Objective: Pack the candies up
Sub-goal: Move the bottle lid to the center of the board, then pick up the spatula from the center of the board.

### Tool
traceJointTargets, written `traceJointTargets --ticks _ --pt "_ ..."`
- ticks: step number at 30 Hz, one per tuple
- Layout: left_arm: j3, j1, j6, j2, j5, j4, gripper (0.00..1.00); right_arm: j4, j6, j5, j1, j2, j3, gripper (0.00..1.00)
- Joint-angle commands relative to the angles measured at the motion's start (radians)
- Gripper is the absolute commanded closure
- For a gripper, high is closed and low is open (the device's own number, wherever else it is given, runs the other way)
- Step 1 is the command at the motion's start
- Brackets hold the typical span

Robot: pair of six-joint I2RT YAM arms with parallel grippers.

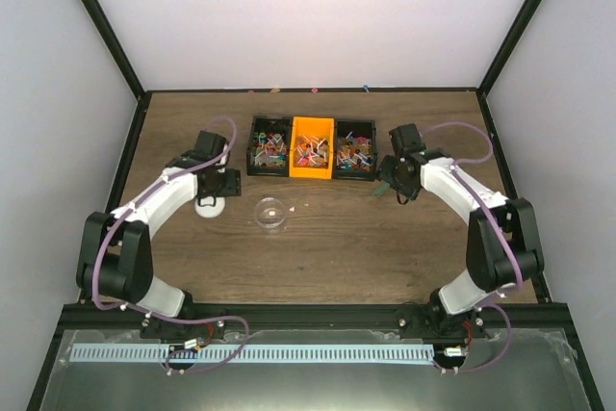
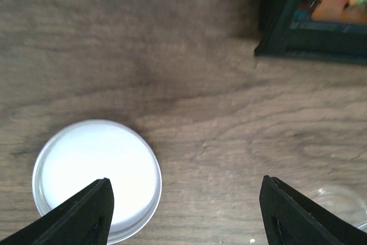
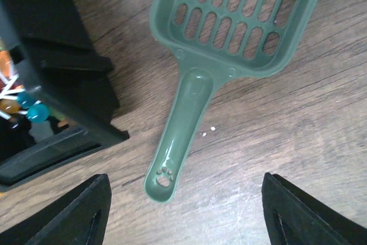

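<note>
The candies (image 1: 313, 151) are tiny sweets in red, blue, green, yellow and white. They fill three rectangular plastic bins set side by side at the far middle of the bench (image 1: 337, 257): a black bin (image 1: 252, 143) on the left, an orange bin (image 1: 313, 123) in the middle and another black bin (image 1: 354, 125) on the right. The right wrist view shows a few teal ones with white sticks inside a black wall.

The bench is brown wood with a streaked grain. A clear round jar (image 1: 272, 213) stands open near the bins, with a flat white round lid (image 2: 96, 179) to its left. A green plastic scoop (image 3: 229, 21) with a slotted bowl and a rounded handle lies flat just right of the bins.

The left fingers (image 2: 80, 216) are spread apart above the lid's near edge, grasping nothing. The right fingers (image 3: 80, 216) are spread wide on either side of the scoop handle's end, not touching it.
</note>
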Motion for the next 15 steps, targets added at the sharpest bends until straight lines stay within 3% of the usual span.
traceJointTargets --ticks 1,15 --pt "0.029 0.001 -0.037 -0.054 -0.039 0.064 0.28 0.001 0.088 0.015 0.008 0.066 0.052 0.27" --pt "0.109 0.001 0.001 -0.021 -0.093 0.033 0.23 0.106 0.136 -0.021 0.007 0.201 0.018 0.28"
